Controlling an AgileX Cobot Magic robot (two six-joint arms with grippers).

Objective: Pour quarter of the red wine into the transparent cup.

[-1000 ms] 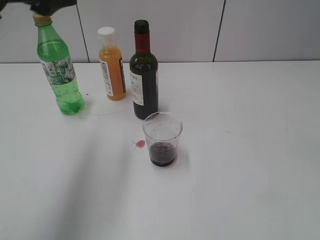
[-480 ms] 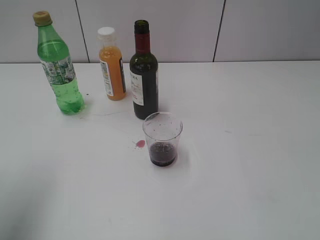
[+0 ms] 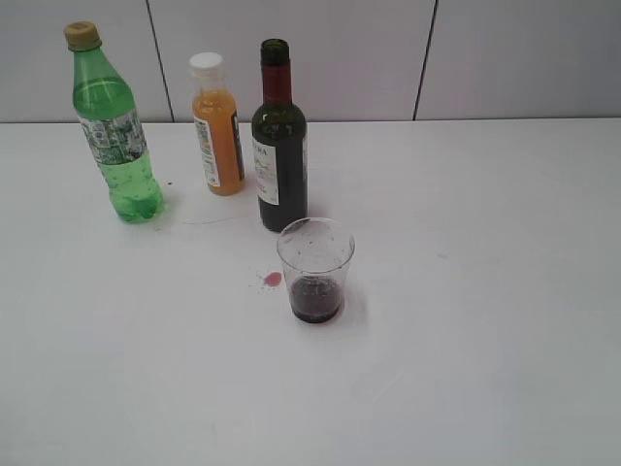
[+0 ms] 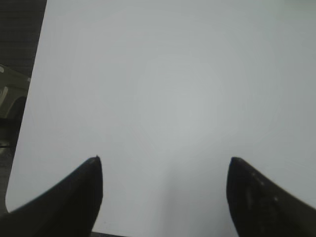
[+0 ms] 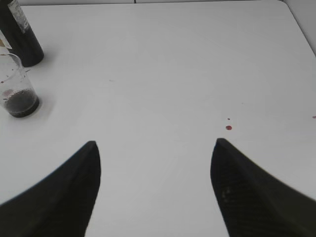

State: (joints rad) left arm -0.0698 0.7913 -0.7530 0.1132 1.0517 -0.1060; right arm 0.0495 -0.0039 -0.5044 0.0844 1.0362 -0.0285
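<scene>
The dark wine bottle (image 3: 280, 146) with red foil neck and white label stands upright and uncapped on the white table (image 3: 485, 291). Just in front of it stands the transparent cup (image 3: 315, 270), with dark red wine (image 3: 316, 301) in its bottom. The right wrist view catches the cup (image 5: 16, 88) and the bottle's base (image 5: 22, 34) at its far left. My right gripper (image 5: 155, 143) is open over bare table, well right of the cup. Over plain white table my left gripper (image 4: 164, 159) is open too, holding nothing. Neither arm shows in the exterior view.
A green soda bottle (image 3: 114, 126) and an orange juice bottle (image 3: 217, 126) stand left of the wine bottle. A small red spill (image 3: 273, 279) lies left of the cup, and red drops (image 5: 228, 127) mark the table on the right. The table's left edge (image 4: 29, 98) runs near my left gripper.
A dark arm part above the green bottle at the top left has left the exterior view. Bottles and cup have not moved.
</scene>
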